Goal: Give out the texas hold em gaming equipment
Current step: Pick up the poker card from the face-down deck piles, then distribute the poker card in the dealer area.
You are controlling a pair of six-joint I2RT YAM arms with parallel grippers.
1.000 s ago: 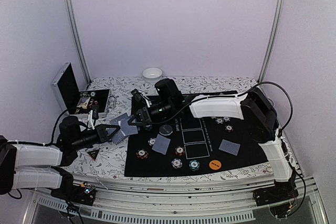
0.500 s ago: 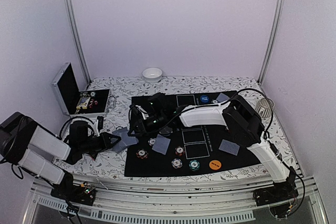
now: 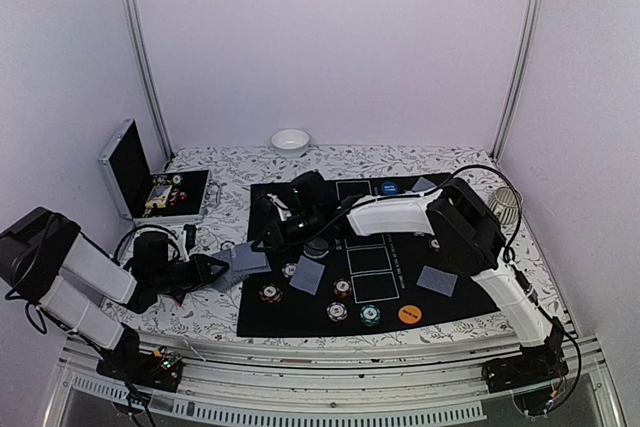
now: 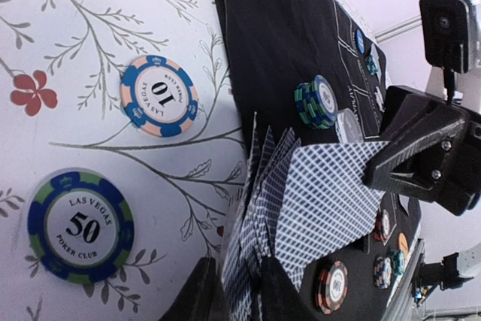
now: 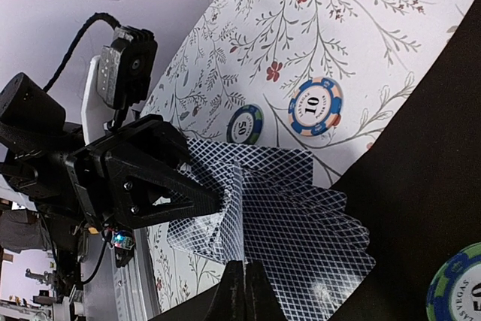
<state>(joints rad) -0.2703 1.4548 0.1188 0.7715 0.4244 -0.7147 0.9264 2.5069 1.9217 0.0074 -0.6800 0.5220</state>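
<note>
Left gripper (image 5: 203, 199) is clenched on the low end of a fan of grey-blue crosshatch-backed playing cards (image 4: 301, 201). The cards spread outward from its jaws. The right arm is stretched across to the left side, and the right gripper (image 4: 385, 162) is pinched shut on the corner of the outermost card (image 5: 304, 242) of that fan. So I see both pincers on the same bundle, tips close together.

The fan sits over the left border of the black felt mat (image 4: 278, 28), part of it above the white floral tablecloth (image 4: 68, 50). I can't tell if it touches the surface.

On the cloth just beside the fan are a blue-and-peach "10" poker chip (image 4: 158, 95) and a blue-and-green "50" poker chip (image 4: 81, 227), both flat and apart from each other. On the mat past the fan is a short stack of green and blue chips (image 4: 317, 101), with a red-and-black chip (image 4: 333, 285) near the fan.

In the top view, loose face-down cards (image 3: 307, 275) lie on the mat. An orange round button disc (image 3: 408, 313) is at the mat's near edge and a blue round button disc (image 3: 389, 188) at its far edge. An open silver aluminium case (image 3: 122, 159) sits far left, and a small white bowl (image 3: 290, 140) is at the back.
</note>
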